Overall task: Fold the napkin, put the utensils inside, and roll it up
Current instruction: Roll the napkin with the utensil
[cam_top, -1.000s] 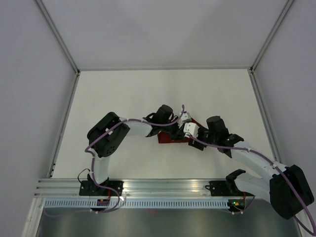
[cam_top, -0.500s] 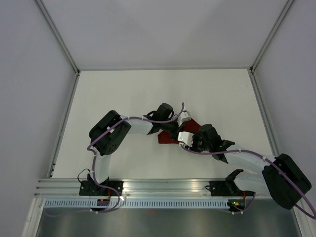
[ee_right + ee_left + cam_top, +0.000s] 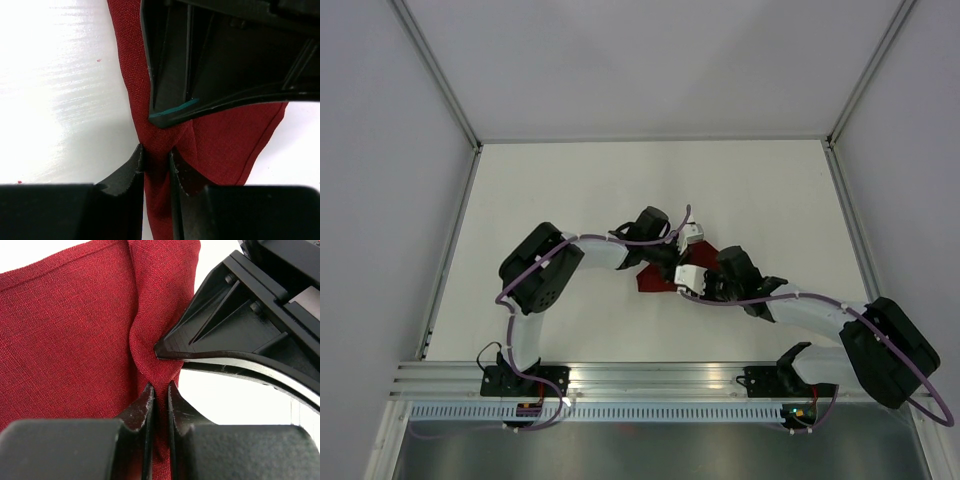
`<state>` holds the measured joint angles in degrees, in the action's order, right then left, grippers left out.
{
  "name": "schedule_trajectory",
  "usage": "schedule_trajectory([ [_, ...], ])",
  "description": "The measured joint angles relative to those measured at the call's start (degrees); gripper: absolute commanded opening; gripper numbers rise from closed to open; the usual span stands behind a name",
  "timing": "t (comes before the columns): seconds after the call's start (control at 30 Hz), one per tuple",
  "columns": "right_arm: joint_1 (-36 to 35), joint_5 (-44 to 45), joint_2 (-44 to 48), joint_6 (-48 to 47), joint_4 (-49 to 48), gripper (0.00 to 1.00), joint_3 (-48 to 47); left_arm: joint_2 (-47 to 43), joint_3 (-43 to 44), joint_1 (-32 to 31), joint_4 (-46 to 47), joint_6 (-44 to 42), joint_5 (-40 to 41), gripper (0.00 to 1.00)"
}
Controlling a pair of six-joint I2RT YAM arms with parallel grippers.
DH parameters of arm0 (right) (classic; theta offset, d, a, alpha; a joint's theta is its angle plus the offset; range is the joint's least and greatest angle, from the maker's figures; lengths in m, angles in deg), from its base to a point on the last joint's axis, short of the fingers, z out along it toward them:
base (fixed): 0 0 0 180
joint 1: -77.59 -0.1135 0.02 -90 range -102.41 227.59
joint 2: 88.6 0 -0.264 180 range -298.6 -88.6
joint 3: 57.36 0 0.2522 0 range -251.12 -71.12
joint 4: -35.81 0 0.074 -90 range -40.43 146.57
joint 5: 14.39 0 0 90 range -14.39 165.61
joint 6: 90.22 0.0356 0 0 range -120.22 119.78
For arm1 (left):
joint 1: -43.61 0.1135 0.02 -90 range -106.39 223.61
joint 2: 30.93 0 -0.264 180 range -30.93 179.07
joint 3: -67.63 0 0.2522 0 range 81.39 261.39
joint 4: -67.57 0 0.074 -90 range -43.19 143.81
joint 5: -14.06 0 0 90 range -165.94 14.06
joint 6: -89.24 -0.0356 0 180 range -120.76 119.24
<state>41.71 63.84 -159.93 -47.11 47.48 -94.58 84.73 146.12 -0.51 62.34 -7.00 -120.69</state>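
Observation:
The dark red napkin lies mid-table, mostly covered by both grippers. My left gripper is shut on a raised fold of the napkin; from above, the left gripper reaches in from the left. My right gripper has its jaws pressed on a ridge of the napkin, right beside the left one. From above, the right gripper comes in from the right. Each wrist view shows the other gripper's black finger touching the cloth. The utensils are out of view.
The white table is bounded by grey walls and metal frame posts. An aluminium rail runs along the near edge, with both arm bases bolted to it.
My right arm has come down beside the left gripper, and its jaws have closed from wide open onto the napkin. The left gripper stayed shut on its fold.

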Motion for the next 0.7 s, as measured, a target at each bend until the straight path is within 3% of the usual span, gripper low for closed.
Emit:
schedule_trajectory([
  [0.13, 0.1, -1.3, -2.0, -0.1, 3.7, 0.13, -3.2, -0.5, 0.0, 0.4, -1.3, 0.3, 0.5, 0.16],
  [0.23, 0.1, -2.2, -3.1, 0.0, 6.0, 0.12, -5.1, -1.4, -0.2, 0.5, -2.6, 0.8, 1.8, 0.22],
  [0.27, 0.1, -2.4, -3.5, 0.1, 6.7, 0.12, -5.7, -1.7, -0.3, 0.5, -2.9, 1.0, 2.3, 0.78],
  [0.3, 0.1, -2.6, -3.9, 0.1, 7.1, 0.12, -6.2, -1.9, -0.4, 0.6, -3.0, 1.0, 2.6, 0.82],
  [0.7, 0.2, -3.3, -6.1, 0.1, 9.6, 0.09, -8.7, -6.6, -4.3, 3.0, -3.0, 3.7, 12.1, 0.82],
])
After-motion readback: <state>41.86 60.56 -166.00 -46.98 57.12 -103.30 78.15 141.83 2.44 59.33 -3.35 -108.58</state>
